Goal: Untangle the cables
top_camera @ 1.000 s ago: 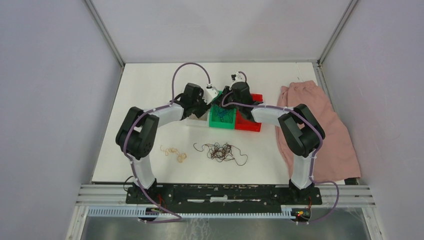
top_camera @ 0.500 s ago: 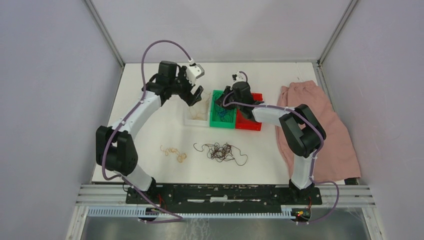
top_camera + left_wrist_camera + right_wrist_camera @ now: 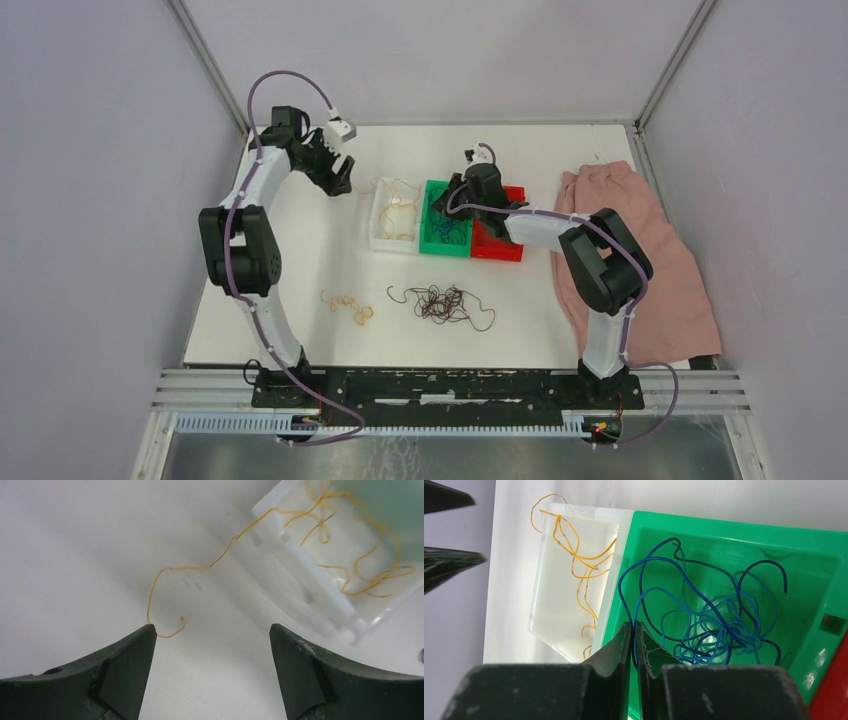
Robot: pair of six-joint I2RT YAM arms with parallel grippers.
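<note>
Overhead light: bright, even and diffuse; the white table (image 3: 300,285) nearly washes out; shadows under the arms are faint and soft

Overhead edges: walls lean outward at 9 and 3 o'clock, a wide-angle bend

Left wrist view: overexposed; clear bin (image 3: 310,575) at 2 o'clock hazy; yellow cables (image 3: 200,569) sharper near centre; left gripper fingers (image 3: 125,670) at 7 and 5 o'clock dark and soft

Right wrist view: saturated colour; glare spots in the green bin (image 3: 724,530) toward 4 o'clock; blue cables (image 3: 719,615) crisp; right gripper fingers (image 3: 616,650) at 6 o'clock out of focus

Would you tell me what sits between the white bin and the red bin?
The green bin, holding blue cables, sits directly between them, as the top external view shows.
</note>
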